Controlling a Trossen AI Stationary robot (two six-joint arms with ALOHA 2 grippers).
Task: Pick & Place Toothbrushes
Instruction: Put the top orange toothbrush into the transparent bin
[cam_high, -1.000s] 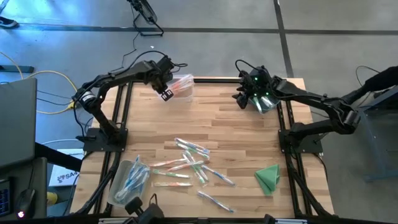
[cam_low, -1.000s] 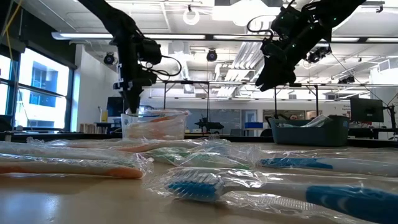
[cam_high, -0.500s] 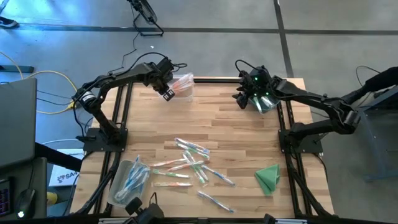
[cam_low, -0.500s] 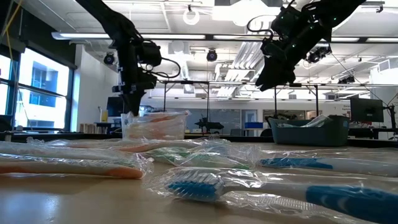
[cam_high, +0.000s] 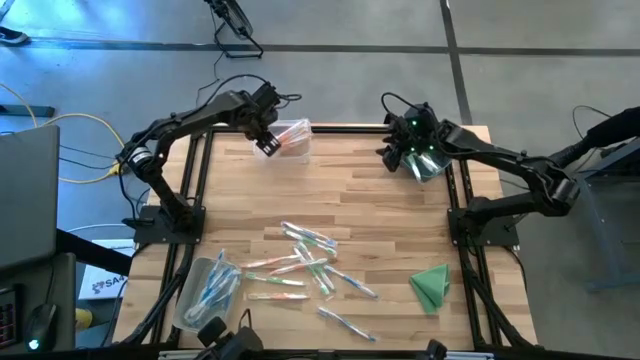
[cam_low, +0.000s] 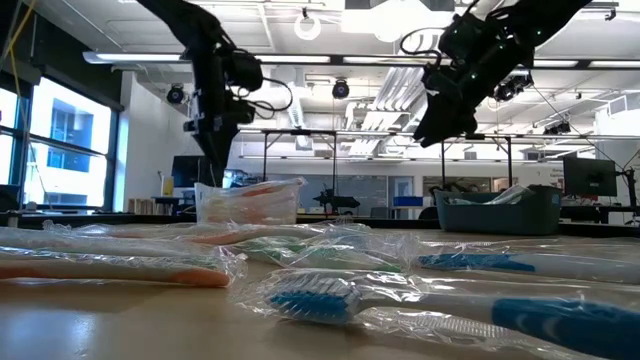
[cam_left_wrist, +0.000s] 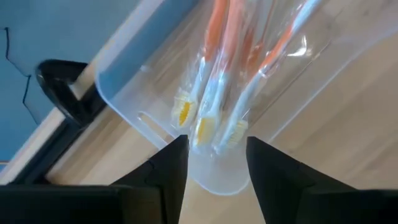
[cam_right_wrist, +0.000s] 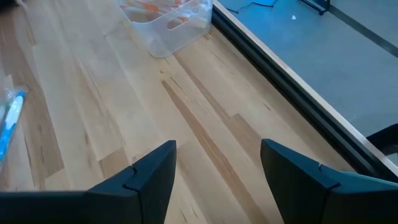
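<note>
Hovering above the clear bin (cam_high: 291, 138) at the table's (cam_high: 340, 200) far left corner, the left gripper (cam_high: 268, 146) is standing with its fingers (cam_left_wrist: 168, 171) parted and empty; the left wrist view is showing three orange-handled toothbrushes (cam_left_wrist: 214, 93) lying wrapped inside that bin (cam_left_wrist: 205, 99), their bristle heads near its rounded end; glare on the wrappers is making it hard to tell whether more lie beneath them.

Right gripper (cam_high: 400, 158) is waiting over the far right side of the table, fingers (cam_right_wrist: 149, 177) spread with nothing between them; the bin (cam_high: 432, 163) beside it is largely covered by the arm in the high view, and clear wrapping is showing inside it; in the low view the whole side of that dark bin (cam_low: 497, 210) is showing.

Loose toothbrushes (cam_high: 305, 262) are lying scattered near the table's front middle; exact count is hard to make out; a third clear bin (cam_high: 205, 290) with blue brushes is sitting at the front left; a folded green cloth (cam_high: 431, 284) is lying at the front right.

Compared with one second earlier: the left gripper is now higher above the bin in the low view (cam_low: 215, 135), where before it was reaching down to the rim; its fingers have gone from closed to parted; the right arm is holding unchanged.
</note>
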